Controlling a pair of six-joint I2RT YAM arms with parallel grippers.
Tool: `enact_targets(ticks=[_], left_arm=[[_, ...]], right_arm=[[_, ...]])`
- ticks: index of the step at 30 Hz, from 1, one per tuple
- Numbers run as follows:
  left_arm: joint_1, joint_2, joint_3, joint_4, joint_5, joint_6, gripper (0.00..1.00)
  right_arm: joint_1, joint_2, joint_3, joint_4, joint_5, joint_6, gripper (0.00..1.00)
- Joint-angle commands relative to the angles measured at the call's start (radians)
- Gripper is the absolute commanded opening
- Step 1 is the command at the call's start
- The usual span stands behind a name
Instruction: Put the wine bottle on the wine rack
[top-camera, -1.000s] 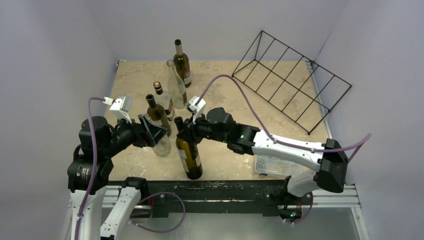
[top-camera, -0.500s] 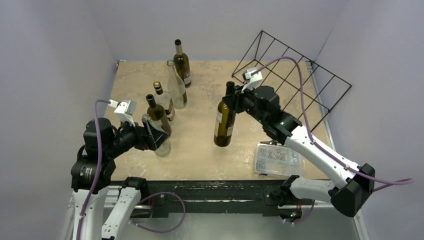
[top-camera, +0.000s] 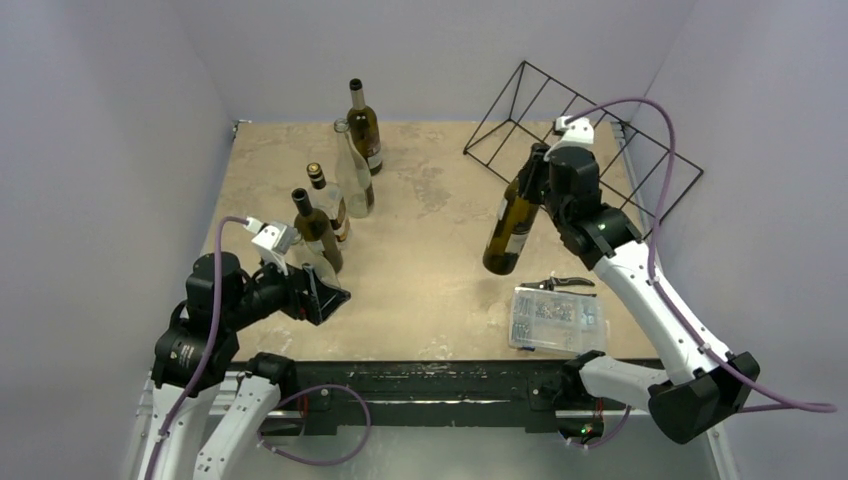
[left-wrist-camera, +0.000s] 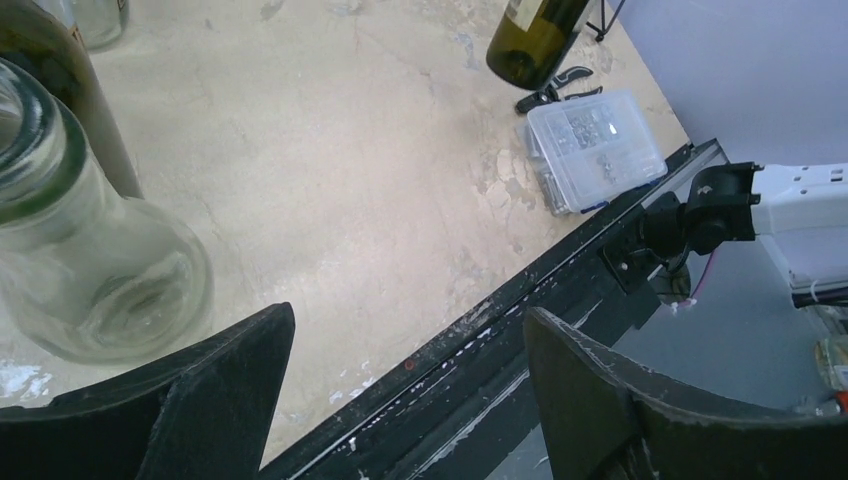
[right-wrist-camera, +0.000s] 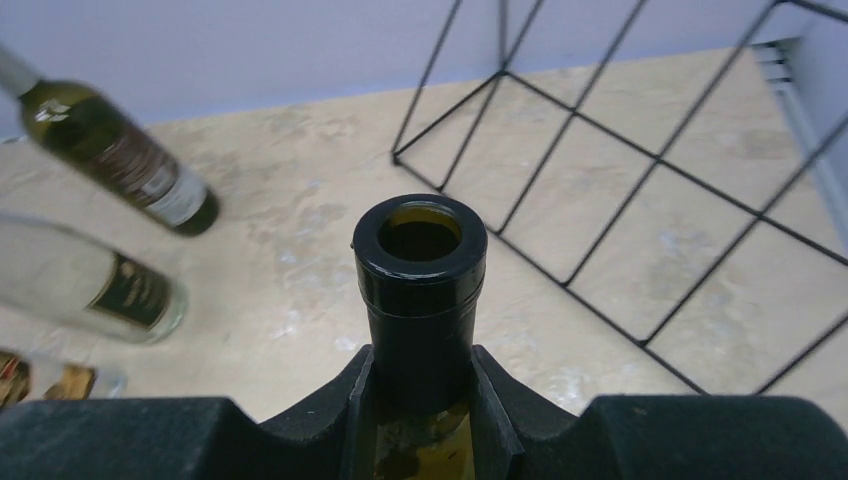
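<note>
My right gripper is shut on the neck of a dark green wine bottle and holds it in the air, tilted, at the near left edge of the black wire wine rack. In the right wrist view the bottle's open mouth stands between my fingers, with the rack's bars just beyond. My left gripper is open and empty at the front left, beside a clear glass bottle.
Several more bottles stand at the left and back of the table. A clear plastic parts box lies near the front right edge, with a black-handled tool behind it. Walls close the table on three sides.
My right arm has lifted the green bottle from the front middle of the table and carried it right and back to the rack. My left gripper has sunk a little.
</note>
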Motion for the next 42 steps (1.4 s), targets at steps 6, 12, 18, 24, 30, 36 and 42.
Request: enact_targets(ticks=[6,12,18,24,30,36,42], left_arm=[[-0.102,-0.074,-0.064,0.091,-0.126,0.027,0.85],[-0.153,-0.091,-0.079,0.092,-0.182,0.020,0.85],[-0.183,-0.106,-0.077,0.082,-0.221,0.016,0.85],[-0.204,-0.127,-0.077,0.077,-0.249,0.014,0.85],[-0.226,-0.130,-0.074,0.068,-0.280,0.010,0.85],[-0.247,-0.125,-0.073,0.062,-0.302,0.007,0.85],[-0.250,-0.123,-0.071,0.056,-0.331,0.000,0.85]], right_arm=[[-0.154,0.007,0.183,-0.076,0.232,0.047,0.00],[-0.246,0.045,0.221,-0.099,0.300,0.014,0.00],[-0.392,0.091,0.229,-0.061,0.318,-0.015,0.00],[-0.513,0.147,0.245,0.022,0.350,-0.063,0.00],[-0.610,0.219,0.281,0.053,0.338,-0.074,0.00],[-0.686,0.246,0.275,0.091,0.315,-0.092,0.00],[-0.734,0.298,0.288,0.110,0.286,-0.101,0.00]])
